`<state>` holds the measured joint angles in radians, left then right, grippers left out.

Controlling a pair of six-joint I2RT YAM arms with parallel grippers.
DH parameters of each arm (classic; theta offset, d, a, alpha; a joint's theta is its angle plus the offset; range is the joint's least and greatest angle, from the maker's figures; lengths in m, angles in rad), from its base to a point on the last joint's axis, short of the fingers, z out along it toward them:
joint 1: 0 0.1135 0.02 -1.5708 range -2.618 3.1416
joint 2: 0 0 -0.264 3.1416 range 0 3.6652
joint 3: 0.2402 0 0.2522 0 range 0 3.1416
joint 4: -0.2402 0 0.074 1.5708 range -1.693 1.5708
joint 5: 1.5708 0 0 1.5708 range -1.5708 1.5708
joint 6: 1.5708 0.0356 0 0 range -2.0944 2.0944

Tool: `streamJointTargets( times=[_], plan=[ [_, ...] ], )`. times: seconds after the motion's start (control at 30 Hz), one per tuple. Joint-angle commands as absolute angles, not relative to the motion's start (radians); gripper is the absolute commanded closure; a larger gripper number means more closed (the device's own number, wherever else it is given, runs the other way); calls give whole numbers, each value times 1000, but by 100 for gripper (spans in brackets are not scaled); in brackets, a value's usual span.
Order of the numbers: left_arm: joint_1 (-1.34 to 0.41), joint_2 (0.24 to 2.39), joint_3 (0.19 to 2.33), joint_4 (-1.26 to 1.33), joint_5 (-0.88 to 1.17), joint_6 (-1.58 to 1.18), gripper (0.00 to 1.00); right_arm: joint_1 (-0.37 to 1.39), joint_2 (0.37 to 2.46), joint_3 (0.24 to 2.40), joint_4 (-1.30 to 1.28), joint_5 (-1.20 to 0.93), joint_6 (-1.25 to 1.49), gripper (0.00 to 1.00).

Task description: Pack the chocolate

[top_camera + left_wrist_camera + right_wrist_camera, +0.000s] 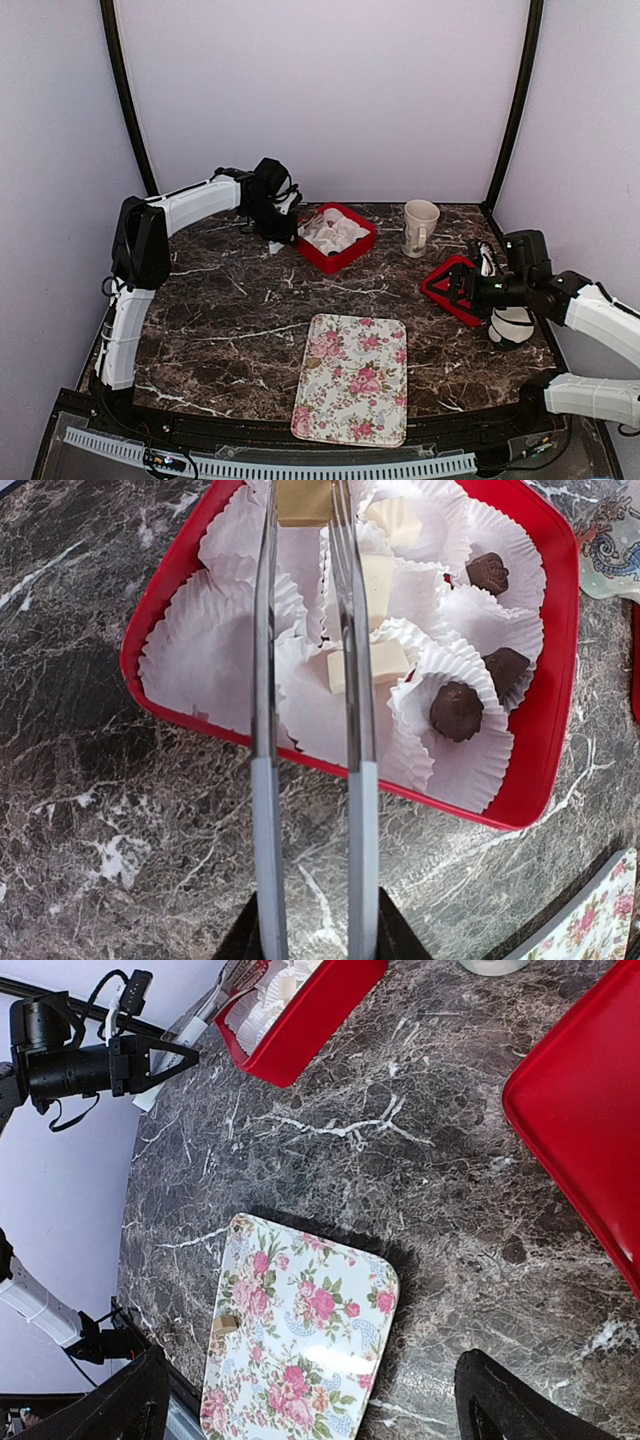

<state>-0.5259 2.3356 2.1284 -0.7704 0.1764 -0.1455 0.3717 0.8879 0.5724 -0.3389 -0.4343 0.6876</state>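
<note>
A red box lined with white paper cups holds several pieces of chocolate: dark ones on its right side and cream squares in the middle. My left gripper has long thin metal fingers that reach over the box, shut on a tan chocolate piece at their tips. From above, the left gripper sits at the box's left edge. One small tan piece lies on the floral tray. My right gripper is open and empty, off to the right.
A floral tray lies at the front centre. A white mug stands right of the red box. A red lid lies at the right under my right gripper. Dark marble table spans between.
</note>
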Motion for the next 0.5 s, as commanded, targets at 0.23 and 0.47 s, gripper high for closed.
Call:
streamJointTargets(
  times=[0.23,0.47],
  plan=[
    [-516,2330,2195,-801,190,-145,70,357,872,591,-335,-456,660,0],
    [-517,2319,2211,-810,197,-148,67,353,887,603,-329,-467,648,0]
  ],
)
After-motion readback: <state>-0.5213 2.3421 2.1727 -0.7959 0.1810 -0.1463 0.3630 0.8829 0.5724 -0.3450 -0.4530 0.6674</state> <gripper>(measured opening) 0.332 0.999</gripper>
